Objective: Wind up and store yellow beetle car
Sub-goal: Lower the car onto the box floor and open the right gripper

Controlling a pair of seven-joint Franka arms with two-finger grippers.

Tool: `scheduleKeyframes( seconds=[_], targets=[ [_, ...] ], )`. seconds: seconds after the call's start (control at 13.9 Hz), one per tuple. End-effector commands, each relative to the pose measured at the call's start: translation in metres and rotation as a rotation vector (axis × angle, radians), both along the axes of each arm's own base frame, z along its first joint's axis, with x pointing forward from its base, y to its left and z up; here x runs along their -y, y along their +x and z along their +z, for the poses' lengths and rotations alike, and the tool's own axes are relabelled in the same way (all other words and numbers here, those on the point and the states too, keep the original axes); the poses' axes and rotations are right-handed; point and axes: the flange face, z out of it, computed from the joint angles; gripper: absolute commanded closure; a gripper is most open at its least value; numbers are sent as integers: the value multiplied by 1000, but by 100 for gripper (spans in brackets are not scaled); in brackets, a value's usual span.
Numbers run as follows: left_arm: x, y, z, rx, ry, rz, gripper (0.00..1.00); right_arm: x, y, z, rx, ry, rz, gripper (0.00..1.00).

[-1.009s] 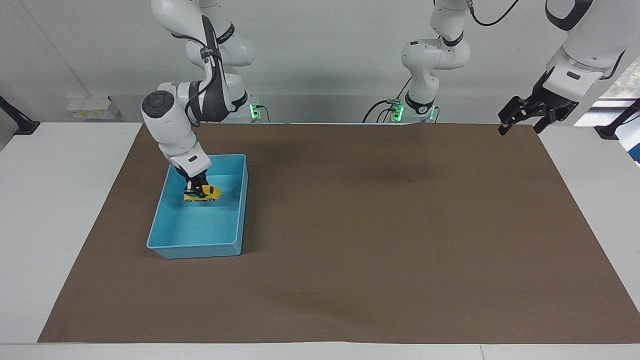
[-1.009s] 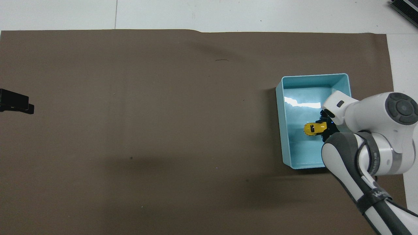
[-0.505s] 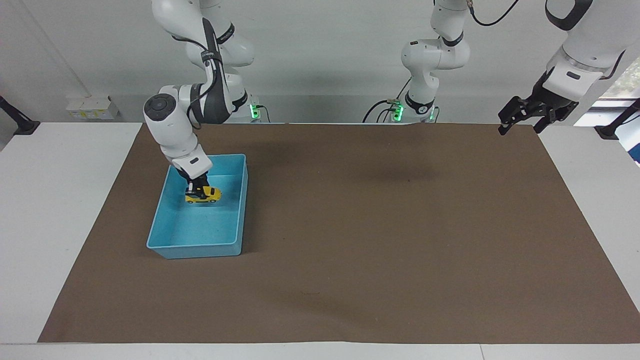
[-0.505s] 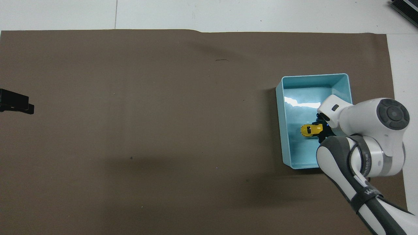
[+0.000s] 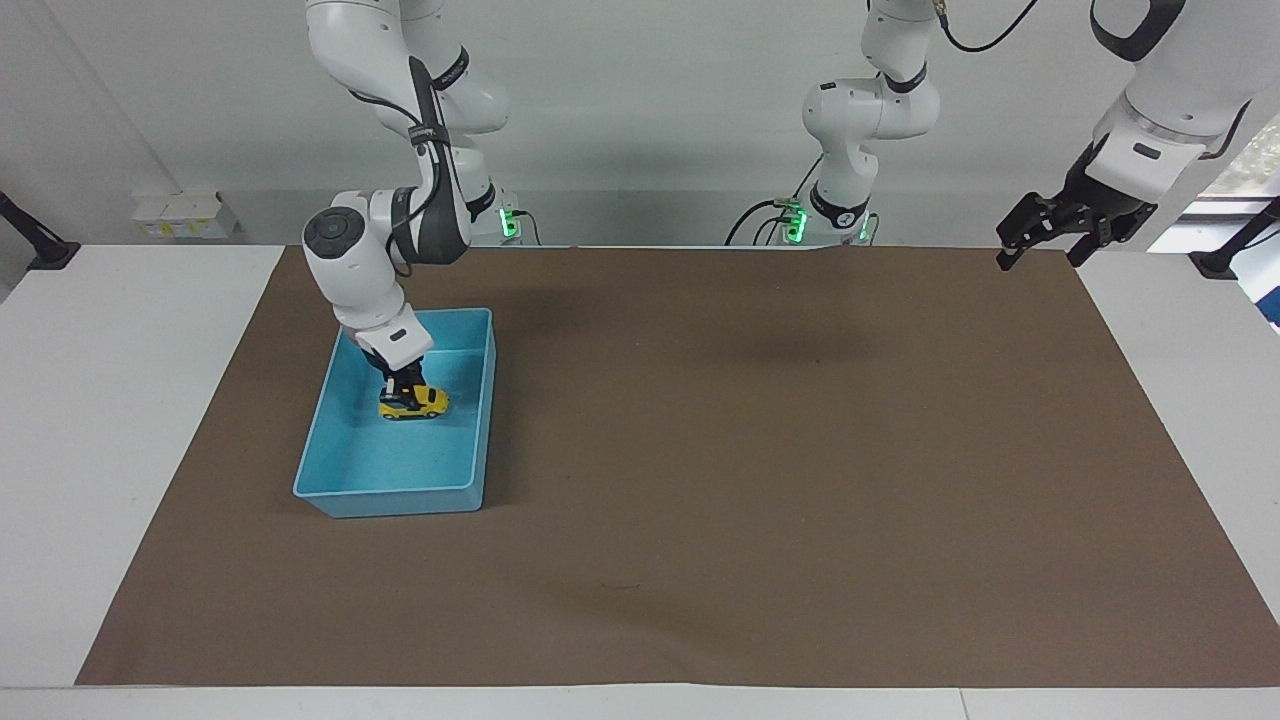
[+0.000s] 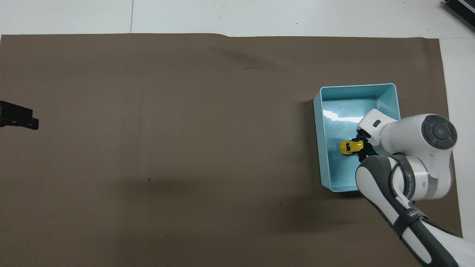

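The yellow beetle car (image 5: 416, 403) is low inside the blue bin (image 5: 400, 495), close to its floor. My right gripper (image 5: 401, 386) reaches down into the bin and is shut on the end of the car that points toward the right arm's end of the table. In the overhead view the car (image 6: 347, 147) shows in the bin (image 6: 318, 148), with the right gripper (image 6: 362, 146) partly hidden under the arm's wrist. My left gripper (image 5: 1040, 245) is open and empty, and waits raised over the table's corner at the left arm's end; its tip (image 6: 16, 118) shows in the overhead view.
A brown mat (image 5: 750, 450) covers most of the white table (image 5: 100, 450). The bin stands on it toward the right arm's end. Nothing else lies on the mat.
My right gripper has carried the car a little lower. The left arm has not moved.
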Motion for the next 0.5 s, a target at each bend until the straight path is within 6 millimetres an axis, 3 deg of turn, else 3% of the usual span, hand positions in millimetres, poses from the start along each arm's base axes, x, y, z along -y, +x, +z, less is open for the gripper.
scheduleKeyframes(
  seconds=[0.0, 0.07, 0.14, 0.22, 0.43],
  targets=[
    [-2, -6, 1, -10, 9, 7, 0, 2, 1, -7, 13, -5, 23, 79],
    [-2, -6, 1, -10, 9, 7, 0, 3, 2, -7, 12, -5, 16, 52],
    [-2, -6, 1, -10, 9, 7, 0, 3, 4, -7, 10, -4, 16, 6],
    [-2, -6, 1, -10, 9, 7, 0, 2, 6, -6, 9, -4, 14, 0],
    [-2, -6, 1, -10, 9, 7, 0, -2, 14, 9, 10, -2, -36, 0]
  ],
)
